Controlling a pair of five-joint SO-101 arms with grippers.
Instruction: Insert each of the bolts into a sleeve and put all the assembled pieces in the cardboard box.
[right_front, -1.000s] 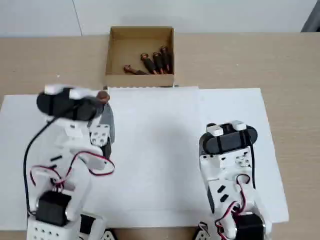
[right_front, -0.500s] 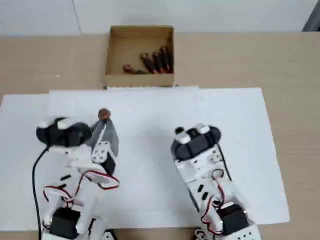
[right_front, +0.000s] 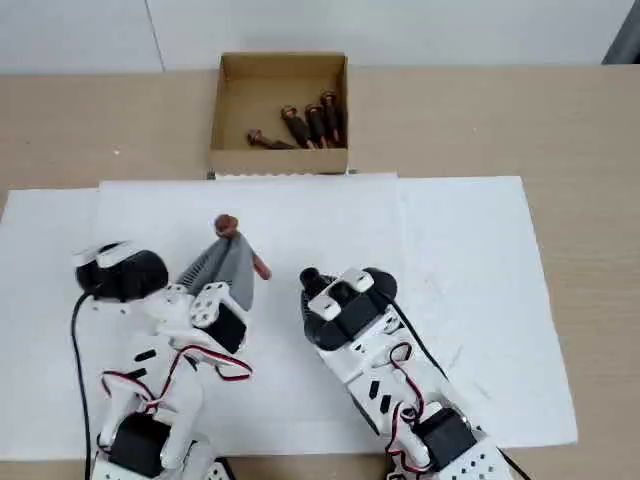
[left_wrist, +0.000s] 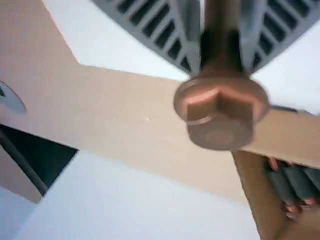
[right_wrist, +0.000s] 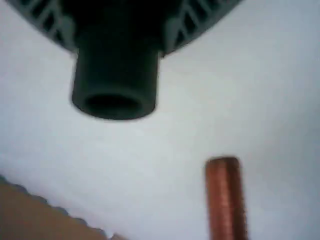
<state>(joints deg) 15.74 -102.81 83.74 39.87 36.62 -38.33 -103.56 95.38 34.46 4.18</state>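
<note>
Left gripper (right_front: 232, 258) clamps copper bolt (left_wrist: 220, 112): hex head far, plain shaft slanting near-right. Right gripper (right_wrist: 120, 20) pinches smooth black tubular sleeve (right_wrist: 115, 80), open bore toward bolt tip, seemingly just apart. Both over white paper sheet (right_front: 450, 250). Far: cardboard box (right_front: 228, 110), assembled pieces (right_front: 310, 122) in right half.

Bright, even light falls from above on the table (right_front: 570, 130) and white sheet (right_front: 470, 260). Faint, soft shadows hug the left arm (right_front: 165, 330) and right arm (right_front: 375, 350). The bolt (left_wrist: 220, 112) carries a dull highlight on its head; the sleeve (right_wrist: 116, 75) is dark at its mouth.
</note>
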